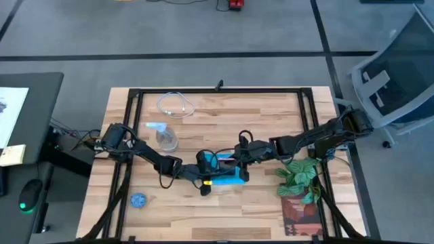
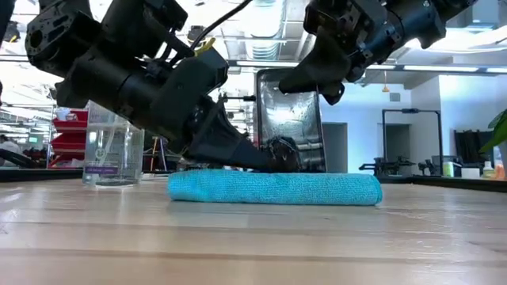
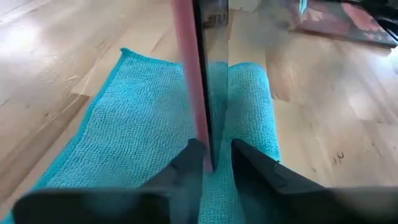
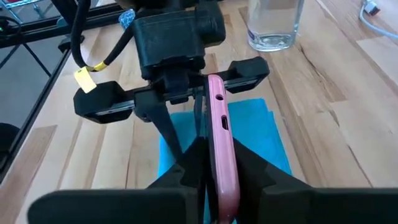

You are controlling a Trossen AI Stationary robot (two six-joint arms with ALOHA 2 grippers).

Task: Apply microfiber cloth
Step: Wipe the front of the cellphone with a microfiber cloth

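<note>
Both grippers meet over the middle of the wooden table point(image 1: 224, 129), each pinching the same phone point(image 4: 219, 134), which stands on its thin edge. Its case is pink and its dark glass face shows in the low view. The left gripper point(image 3: 211, 163), reaching in from nine o'clock, has its fingers pressed against the phone's lower end, just above the cloth. The right gripper point(image 4: 214, 177), reaching in from three o'clock, clamps the phone's edge from the opposite side. The microfiber cloth point(image 2: 273, 188), bright sky-blue, lies folded on the table directly beneath the phone, slightly toward six o'clock of centre. A clear spray bottle stands near ten o'clock of the cloth. A green plant point(image 1: 300, 175) sits at three o'clock.
</note>
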